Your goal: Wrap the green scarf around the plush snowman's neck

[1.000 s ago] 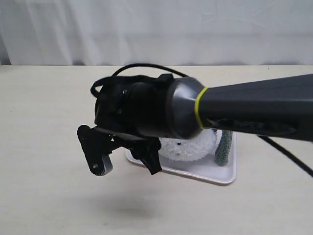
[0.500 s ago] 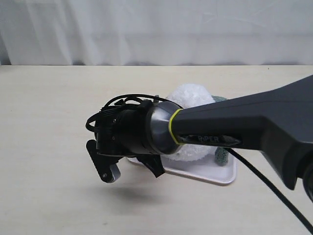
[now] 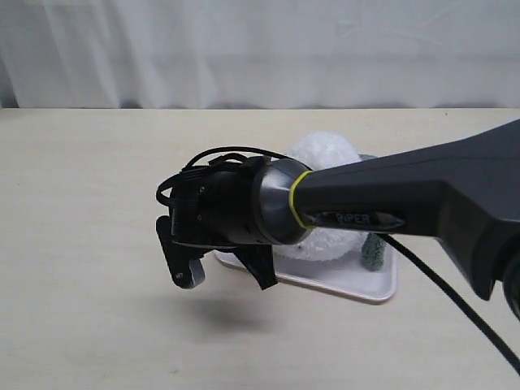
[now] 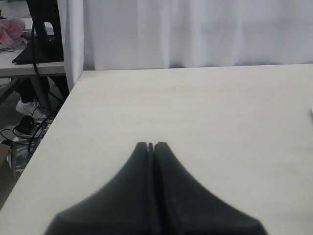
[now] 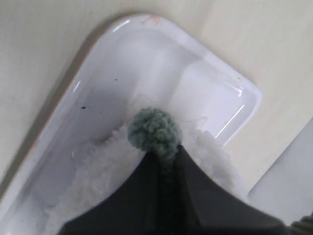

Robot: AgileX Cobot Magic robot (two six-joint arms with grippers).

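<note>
Right now your right jaws are pinched shut on the rounded end of the green scarf, right against the plush snowman, which sits in the white tray well in from the table's far edge. Your left jaws are closed on nothing near the left edge. You look mid-wrap: next, lead that end around the snowman's neck, hidden behind the arm, without tipping the plush

The plush snowman sits in a tray on the table, the scarf at its right.
</note>
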